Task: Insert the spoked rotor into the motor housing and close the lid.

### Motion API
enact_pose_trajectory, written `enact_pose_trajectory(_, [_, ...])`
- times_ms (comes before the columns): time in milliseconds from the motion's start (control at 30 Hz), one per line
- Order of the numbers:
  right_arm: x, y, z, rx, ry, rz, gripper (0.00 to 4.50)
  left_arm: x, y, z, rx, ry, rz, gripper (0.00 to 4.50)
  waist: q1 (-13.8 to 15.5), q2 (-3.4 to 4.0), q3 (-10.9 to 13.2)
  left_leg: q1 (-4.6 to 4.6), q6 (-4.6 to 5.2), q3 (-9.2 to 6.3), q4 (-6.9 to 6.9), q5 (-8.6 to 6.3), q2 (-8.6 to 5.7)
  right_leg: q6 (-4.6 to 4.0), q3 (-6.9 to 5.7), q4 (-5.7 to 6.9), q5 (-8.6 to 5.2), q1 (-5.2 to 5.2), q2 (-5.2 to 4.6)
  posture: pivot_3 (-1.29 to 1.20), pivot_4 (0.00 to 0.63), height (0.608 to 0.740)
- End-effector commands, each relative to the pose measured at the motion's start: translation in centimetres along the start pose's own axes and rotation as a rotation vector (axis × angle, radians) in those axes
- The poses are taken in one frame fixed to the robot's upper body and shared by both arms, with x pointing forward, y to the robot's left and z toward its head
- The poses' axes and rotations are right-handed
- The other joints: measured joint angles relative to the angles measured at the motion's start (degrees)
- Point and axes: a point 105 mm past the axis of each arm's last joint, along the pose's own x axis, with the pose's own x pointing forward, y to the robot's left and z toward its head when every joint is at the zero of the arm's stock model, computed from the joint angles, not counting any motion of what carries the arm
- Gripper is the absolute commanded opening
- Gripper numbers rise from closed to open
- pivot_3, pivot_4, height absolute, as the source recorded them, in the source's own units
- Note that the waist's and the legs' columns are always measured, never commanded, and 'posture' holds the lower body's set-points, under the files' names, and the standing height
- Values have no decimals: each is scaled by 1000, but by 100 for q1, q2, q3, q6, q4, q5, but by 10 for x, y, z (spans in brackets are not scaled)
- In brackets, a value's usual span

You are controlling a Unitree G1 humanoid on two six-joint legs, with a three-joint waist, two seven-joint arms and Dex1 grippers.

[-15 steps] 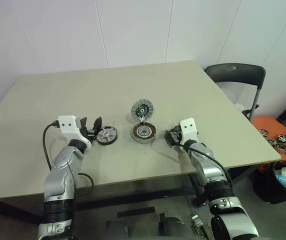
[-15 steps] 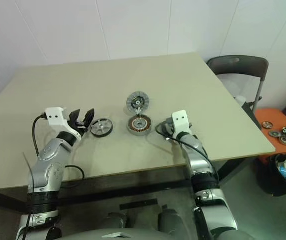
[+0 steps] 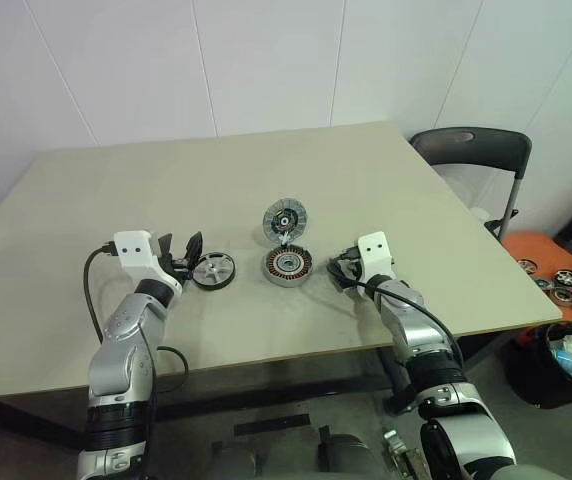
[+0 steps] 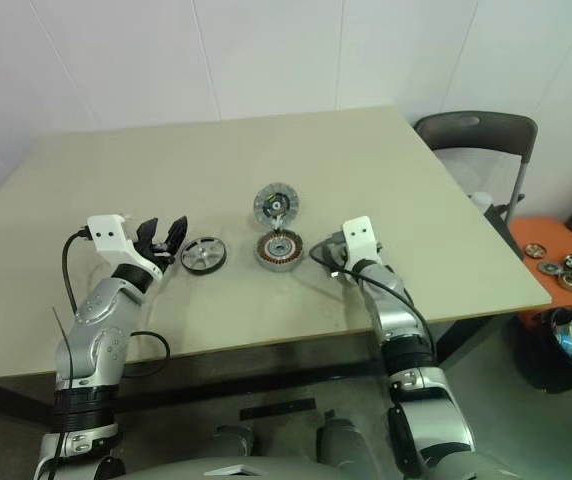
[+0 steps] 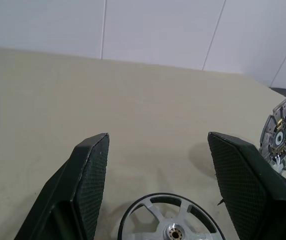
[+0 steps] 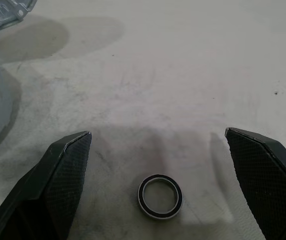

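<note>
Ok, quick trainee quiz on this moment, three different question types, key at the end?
1. True or false: the flat silver spoked rotor already sits inside the round silver-grey motor housing.
2. The round grey ribbed lid is: A) shut, B) standing open at the housing's far edge, C) lying loose on the beige table.
3. What small thing lies between the open right end effector's fingers?

Key: 1 false, it lies on the table before the open left end effector. 2 B. 3 A small dark-rimmed ring.
</note>
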Motion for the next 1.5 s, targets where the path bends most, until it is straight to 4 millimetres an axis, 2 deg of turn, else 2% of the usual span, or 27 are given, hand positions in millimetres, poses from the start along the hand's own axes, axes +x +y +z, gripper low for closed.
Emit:
enact_pose_trajectory(33, [-2,-10,6,34,15,9,4500,0,-1,12,18,-41,-1,3300,12,-1,-1,0,0,-1,1,0,0,0,0,0,0,1,0,0,0,740])
enact_pose_trajectory(367, [-4,-17,12,29,24,25,4500,0,-4,9,20,-33,-8,3300,17,-1,-1,-2,13,1,17,-8,-2,3,0,-3,1,8,-2,0,0,740])
enact_pose_trajectory(433, [-4,-12,14,40,23,52,4500,0,-4,10,21,-34,-7,3300,15,-1,-1,-2,14,1,18,-8,-2,4,0,-3,1,8,-2,0,0,740])
enact_pose_trajectory(600, [-9,16,21,56,15,213,4500,0,-4,12,23,-36,-2,3300,-7,-1,-1,-3,15,1,17,-8,-2,6,0,-3,2,6,-1,0,0,740])
enact_pose_trajectory(767, [-15,30,18,48,43,320,4500,-1,-5,12,26,-34,-1,3300,-4,-1,-1,-3,15,2,19,-9,-1,7,0,-3,3,5,-1,0,0,740])
enact_pose_trajectory(1033, [-10,6,21,32,19,206,4500,-2,-4,10,31,-26,4,3300,8,-2,-1,-4,15,3,22,-9,-2,8,0,-4,3,6,-2,0,0,740])
enact_pose_trajectory(1267, [-11,4,28,-7,-42,180,4500,-3,-6,7,28,-17,-5,3300,1,-2,0,-4,17,5,21,-10,-2,8,0,-5,3,6,-2,0,0,740])
enact_pose_trajectory(1500, [-15,10,18,-31,-6,214,4500,-1,-6,6,28,-11,-11,3300,7,-2,0,-4,18,7,21,-11,-2,9,2,-5,3,5,-2,0,0,740])
